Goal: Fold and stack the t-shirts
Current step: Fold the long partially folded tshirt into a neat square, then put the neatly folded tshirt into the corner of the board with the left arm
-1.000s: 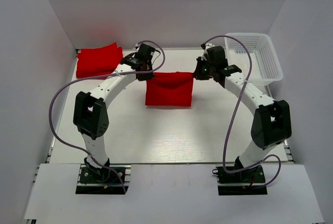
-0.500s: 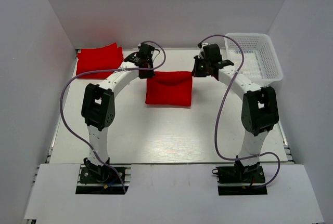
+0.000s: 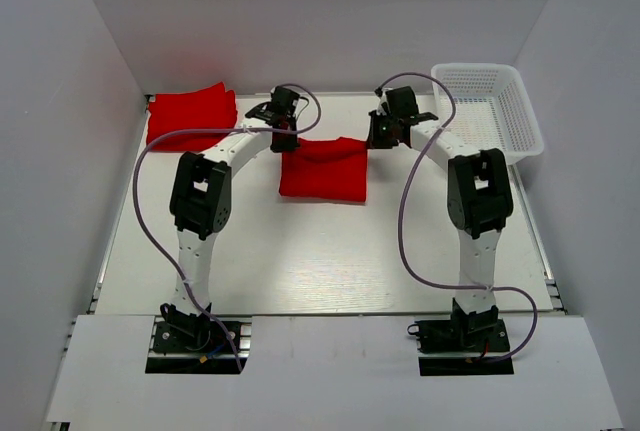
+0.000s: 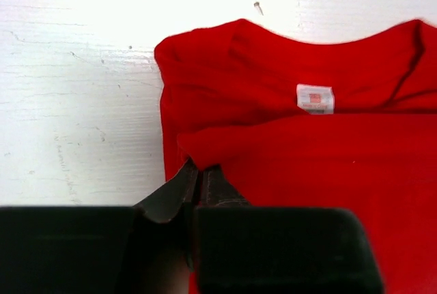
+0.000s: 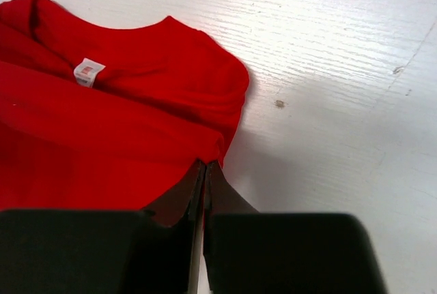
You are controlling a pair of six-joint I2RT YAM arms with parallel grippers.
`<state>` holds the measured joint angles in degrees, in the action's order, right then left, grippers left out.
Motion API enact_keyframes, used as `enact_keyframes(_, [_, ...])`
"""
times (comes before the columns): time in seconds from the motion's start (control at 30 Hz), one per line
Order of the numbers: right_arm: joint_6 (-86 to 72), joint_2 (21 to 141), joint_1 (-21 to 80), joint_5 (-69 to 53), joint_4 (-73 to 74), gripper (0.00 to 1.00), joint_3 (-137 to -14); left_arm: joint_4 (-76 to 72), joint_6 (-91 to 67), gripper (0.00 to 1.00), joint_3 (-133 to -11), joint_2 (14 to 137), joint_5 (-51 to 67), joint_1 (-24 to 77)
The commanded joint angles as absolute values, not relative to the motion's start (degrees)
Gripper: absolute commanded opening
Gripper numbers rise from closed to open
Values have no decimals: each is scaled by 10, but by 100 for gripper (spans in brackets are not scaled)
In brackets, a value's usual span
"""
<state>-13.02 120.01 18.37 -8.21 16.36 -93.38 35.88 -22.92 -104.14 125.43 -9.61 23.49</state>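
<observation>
A bright red t-shirt [image 3: 325, 171] lies folded in half in the middle of the table, its collar and white label toward the back. My left gripper [image 3: 285, 141] is shut on the folded layer's left corner, fingertips pinching the cloth edge [image 4: 199, 168] in the left wrist view. At the right corner my right gripper [image 3: 372, 139] is shut in the same way on the cloth [image 5: 206, 164]. Both hold the upper layer [image 4: 307, 171] [image 5: 102, 123] just short of the collar. A second folded red t-shirt [image 3: 190, 116] rests at the back left.
A white mesh basket [image 3: 478, 68] stands at the back right corner, close to the right arm. White walls close in the table at the back and both sides. Purple cables loop from each arm.
Both arms have stretched farther back and their elbows have come down. The grippers carried the shirt's upper layer a little toward the collar. The far t-shirt and basket have not moved.
</observation>
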Motion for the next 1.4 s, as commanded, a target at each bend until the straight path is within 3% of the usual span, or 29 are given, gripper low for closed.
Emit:
enact_keyframes(0.0, [-110,1221,174,-113,146,8,-976,354,-227,16,-1070,1249,-97,223])
enact_keyframes(0.03, [-108,1227,173,-120,156,13,-986,354,-227,47,-1077,1249,-97,223])
enact_keyframes(0.07, [-101,1235,172,-128,168,22,-1029,361,-227,66,-1084,1249,-109,223])
enact_keyframes(0.13, [-92,1256,171,-134,207,70,-1056,361,-227,100,-1084,1242,-114,218])
enact_keyframes(0.17, [-85,1258,172,-138,214,90,-1080,361,-227,100,-1092,1242,-114,218])
enact_keyframes(0.33, [-82,1215,173,-136,215,90,-1059,355,-214,100,-1086,1206,-109,213])
enact_keyframes(0.6, [-79,1086,177,-144,172,90,-894,272,-127,100,-944,1145,-5,220])
enact_keyframes(0.9, [-89,1000,173,-146,147,90,-802,284,-132,100,-949,1193,2,220])
enact_keyframes(1.1, [-95,953,175,-162,139,90,-759,318,-149,86,-1001,1273,-12,220])
enact_keyframes(1.37, [-101,907,174,-136,133,90,-707,287,-156,63,-956,1291,43,220])
